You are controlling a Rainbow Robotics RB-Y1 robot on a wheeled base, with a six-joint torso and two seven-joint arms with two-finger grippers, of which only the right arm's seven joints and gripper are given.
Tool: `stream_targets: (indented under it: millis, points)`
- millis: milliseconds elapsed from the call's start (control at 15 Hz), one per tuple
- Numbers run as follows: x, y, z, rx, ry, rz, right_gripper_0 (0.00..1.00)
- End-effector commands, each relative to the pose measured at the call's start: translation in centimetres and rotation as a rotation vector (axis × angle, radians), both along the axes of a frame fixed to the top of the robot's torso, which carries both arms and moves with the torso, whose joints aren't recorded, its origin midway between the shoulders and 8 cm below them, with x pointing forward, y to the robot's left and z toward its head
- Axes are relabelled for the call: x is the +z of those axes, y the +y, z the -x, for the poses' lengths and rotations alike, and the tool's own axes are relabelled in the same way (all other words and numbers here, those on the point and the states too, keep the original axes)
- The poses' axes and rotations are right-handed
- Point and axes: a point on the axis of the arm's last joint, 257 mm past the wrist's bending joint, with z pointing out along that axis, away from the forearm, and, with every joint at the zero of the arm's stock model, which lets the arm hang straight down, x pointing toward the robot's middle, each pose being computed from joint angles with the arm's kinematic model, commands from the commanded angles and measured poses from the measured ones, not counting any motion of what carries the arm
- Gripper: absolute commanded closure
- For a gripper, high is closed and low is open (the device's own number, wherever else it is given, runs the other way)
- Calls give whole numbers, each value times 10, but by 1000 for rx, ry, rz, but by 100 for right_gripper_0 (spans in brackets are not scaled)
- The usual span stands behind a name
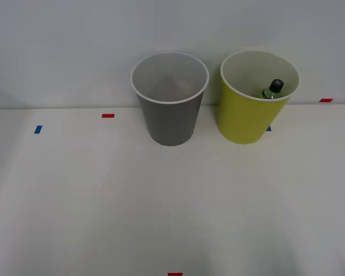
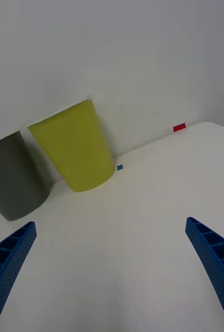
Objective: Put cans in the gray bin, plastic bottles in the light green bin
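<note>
Spread wide and empty over the bare surface (image 2: 143,249), my tool (image 2: 112,270) faces the gray bin (image 2: 13,176) ahead-left and the light green bin (image 2: 75,148) beside it, holding a dark green bottle (image 1: 273,89), so sorting looks done.

No readable text, label, brand, number or sign is found in either view. The gray bin (image 1: 170,118) and the light green bin (image 1: 245,118) carry plain walls with no print. On the dark green bottle (image 1: 272,90) inside the light green bin, only the black cap and a little of the body are seen; no label can be made out. The small red tape marks (image 1: 108,115) and blue tape marks (image 1: 38,129) on the table (image 1: 172,207) are plain coloured patches with no writing on them.
</note>
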Motion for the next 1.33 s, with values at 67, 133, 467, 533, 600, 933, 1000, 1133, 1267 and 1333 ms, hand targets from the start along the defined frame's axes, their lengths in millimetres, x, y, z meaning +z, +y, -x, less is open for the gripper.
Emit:
stream_targets:
  millis: [67, 133, 467, 533, 600, 933, 1000, 1133, 1267, 1333]
  points:
    - [20, 12, 1, -15, 0, 234, 0]
    - [19, 17, -2, -24, 18, 272, 0]
    - [16, 33, -3, -54, 24, 295, 0]
    - [14, 35, -3, -52, 26, 298, 0]
    - [14, 37, -3, -56, 26, 309, 0]
    - [7, 43, -3, -108, 38, 410, 0]
    - [7, 45, -2, -111, 41, 407, 0]
    - [8, 43, 0, -120, 39, 405, 0]
    - [8, 41, 1, -123, 41, 391, 0]
    - [8, 42, 2, -107, 41, 354, 0]
